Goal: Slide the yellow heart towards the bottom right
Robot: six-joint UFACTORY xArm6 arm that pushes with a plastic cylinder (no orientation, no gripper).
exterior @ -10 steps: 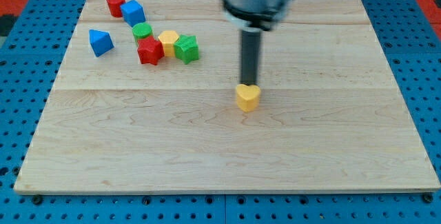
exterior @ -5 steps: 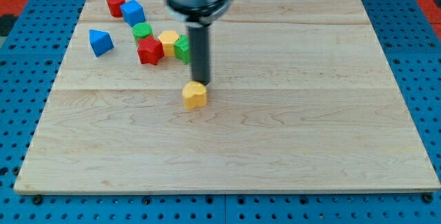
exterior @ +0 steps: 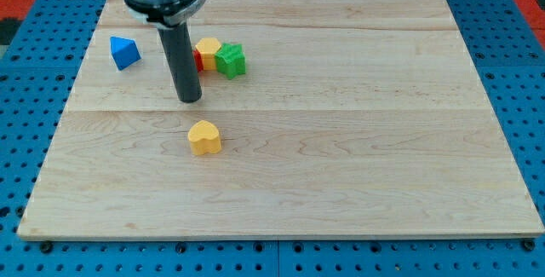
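Observation:
The yellow heart (exterior: pixel 204 137) lies on the wooden board (exterior: pixel 358 158), left of centre. My tip (exterior: pixel 189 99) stands above and slightly left of the heart in the view, with a small gap between them. The dark rod rises from the tip to the arm's metal head at the view's top left.
A blue triangular block (exterior: pixel 124 52) lies at the upper left. A yellow block (exterior: pixel 208 52), a green block (exterior: pixel 230 60) and a partly hidden red block (exterior: pixel 197 60) cluster right of the rod. The rod hides other blocks behind it.
The yellow heart has slid leftwards and slightly down across the board. My tip has moved left too and now stands apart from the heart, covering the upper-left blocks.

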